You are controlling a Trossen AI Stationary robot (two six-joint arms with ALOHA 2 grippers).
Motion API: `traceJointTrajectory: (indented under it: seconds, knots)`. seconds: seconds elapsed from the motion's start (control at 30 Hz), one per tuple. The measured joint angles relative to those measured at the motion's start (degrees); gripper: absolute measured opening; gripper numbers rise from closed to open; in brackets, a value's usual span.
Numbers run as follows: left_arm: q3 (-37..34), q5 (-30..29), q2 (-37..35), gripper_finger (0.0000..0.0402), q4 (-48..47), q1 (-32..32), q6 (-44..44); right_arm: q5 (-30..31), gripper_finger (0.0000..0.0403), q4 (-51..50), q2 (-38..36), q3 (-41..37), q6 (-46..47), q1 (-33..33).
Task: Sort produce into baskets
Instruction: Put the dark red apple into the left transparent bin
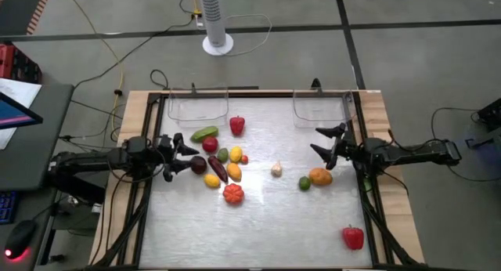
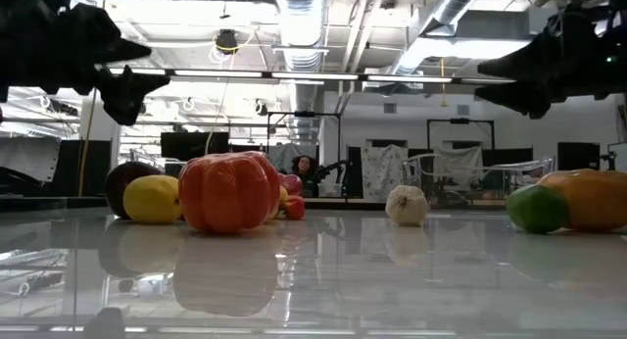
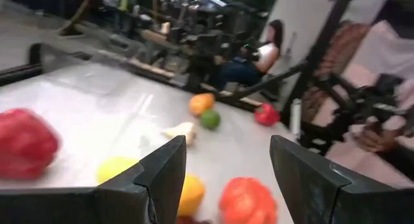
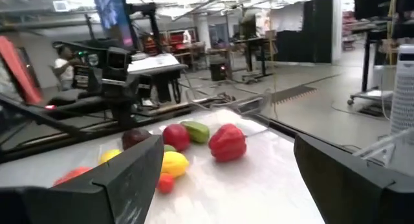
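Observation:
My left gripper is open and empty at the table's left, just left of a cluster of produce: a green cucumber, a red pepper, a dark eggplant, lemons and an orange tomato. My right gripper is open and empty at the right, just on the far side of an orange fruit and a lime. White garlic lies mid-table. Another red pepper lies near right. Two clear baskets stand at the far edge.
A dark frame runs along the table's sides. A white fan stand is on the floor beyond the far edge. People sit in the room behind the table. Bare tabletop lies across the near half.

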Motion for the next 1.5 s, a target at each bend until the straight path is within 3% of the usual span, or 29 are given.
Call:
traceJointTrajectory:
  seconds: [0.1,0.2,0.43,0.63,0.97,1.3,1.5]
  knots:
    - [3.1,0.4,4.3,0.021,1.6,-2.0,0.5,-0.7,0.0372,0.9,0.0,0.1,0.7,0.0]
    - [9.3,-0.1,9.9,0.021,-2.7,-4.7,1.7,-0.7,0.0372,3.7,0.0,0.1,4.2,-0.3]
    - [26.8,-10.4,24.8,0.0214,-24.2,-8.8,12.4,-3.8,0.0372,6.4,0.2,0.3,5.3,-0.4]
    - [37.0,-9.8,36.5,0.0249,-40.4,-8.9,13.4,-3.0,0.0372,8.3,5.5,0.3,5.3,0.5]
    - [40.4,-8.7,48.8,0.0336,-49.9,-11.3,16.8,-2.1,0.0395,22.9,19.6,0.4,-0.5,0.4]
    - [40.4,-19.2,57.3,0.0342,-53.3,-13.7,30.3,-2.1,0.0399,23.8,34.2,9.0,-0.9,1.5]
    - [40.4,-20.6,60.9,0.0342,-55.1,-13.8,36.4,-2.1,0.0399,24.0,44.6,15.5,-1.8,2.7]
